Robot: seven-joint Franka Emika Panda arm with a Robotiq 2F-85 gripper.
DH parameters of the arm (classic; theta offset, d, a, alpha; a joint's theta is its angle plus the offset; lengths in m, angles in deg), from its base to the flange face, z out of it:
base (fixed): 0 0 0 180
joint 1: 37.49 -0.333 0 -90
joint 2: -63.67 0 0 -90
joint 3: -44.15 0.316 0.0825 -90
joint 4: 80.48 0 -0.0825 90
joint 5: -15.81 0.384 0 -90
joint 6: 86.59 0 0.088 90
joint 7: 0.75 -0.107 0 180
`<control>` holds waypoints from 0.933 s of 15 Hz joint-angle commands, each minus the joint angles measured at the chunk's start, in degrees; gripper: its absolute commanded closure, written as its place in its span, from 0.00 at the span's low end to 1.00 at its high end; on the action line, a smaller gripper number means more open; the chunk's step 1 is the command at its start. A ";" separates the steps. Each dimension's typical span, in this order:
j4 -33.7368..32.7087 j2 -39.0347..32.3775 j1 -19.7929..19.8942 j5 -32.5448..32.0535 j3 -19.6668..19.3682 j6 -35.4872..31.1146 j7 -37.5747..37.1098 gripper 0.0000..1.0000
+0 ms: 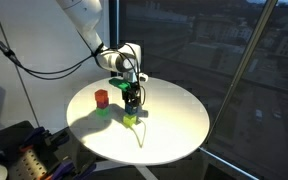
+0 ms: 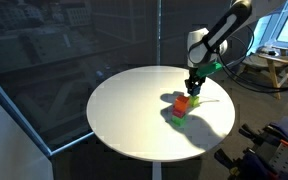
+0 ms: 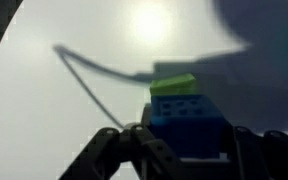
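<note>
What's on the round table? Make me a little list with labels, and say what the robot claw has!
table: round white table
gripper: gripper, shut on the blue block
under the blue block: yellow-green block on the table; cannot tell whether the two touch
beside: red block sitting on a pink block on a green block

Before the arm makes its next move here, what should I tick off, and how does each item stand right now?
1. Gripper closed on the blue block: ok.
2. Blue block level between the fingers, wrist view: ok.
3. Blue block centred over the yellow-green block, which shows past one edge in the wrist view: cannot tell.
4. Contact between those two blocks: cannot tell.
5. Red block on the pink block on the green block, apart from the gripper: ok.
6. All blocks well inside the table rim: ok.
</note>
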 commanded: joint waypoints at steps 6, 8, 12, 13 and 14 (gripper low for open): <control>-1.74 -1.44 0.19 0.34 -0.30 1.21 0.99 0.69; -1.79 -1.53 0.10 0.18 -0.45 1.20 0.86 0.19; -1.86 -1.58 0.17 0.24 -0.52 1.31 0.92 0.00; -1.85 -1.58 0.17 0.24 -0.54 1.32 0.92 0.00; -1.82 -1.52 0.18 0.23 -0.57 1.38 0.94 0.00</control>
